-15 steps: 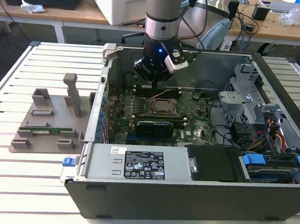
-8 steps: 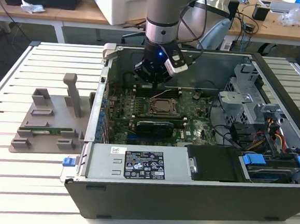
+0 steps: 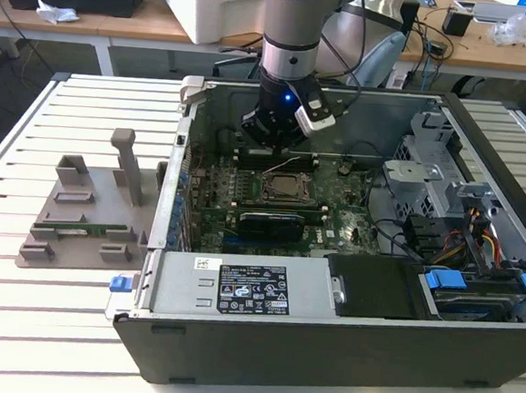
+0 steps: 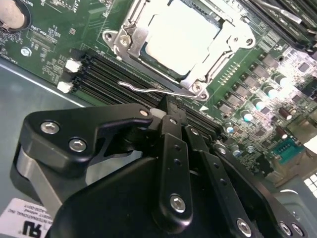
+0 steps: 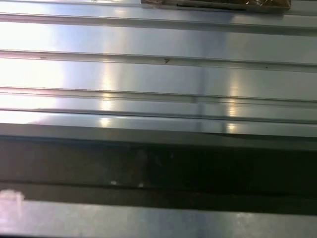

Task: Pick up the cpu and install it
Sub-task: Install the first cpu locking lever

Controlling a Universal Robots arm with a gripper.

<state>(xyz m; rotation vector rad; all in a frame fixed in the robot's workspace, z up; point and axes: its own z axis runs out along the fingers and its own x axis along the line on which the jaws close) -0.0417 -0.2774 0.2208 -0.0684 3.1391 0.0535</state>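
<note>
Cpu (image 4: 181, 34) sits in the socket frame (image 4: 124, 42) inside the open computer case (image 3: 324, 347) — gripper (image 4: 171, 116) fingers together, empty, just beside the memory slots (image 4: 114, 74).

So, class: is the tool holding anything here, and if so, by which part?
Nothing, as far as shows. The tool hangs above the motherboard; the cpu sits in its socket.

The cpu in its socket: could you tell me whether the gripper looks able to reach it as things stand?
Probably yes: the gripper hangs inside the open computer case, close beside the cpu, which lies exposed in the socket frame with nothing over it.
</note>
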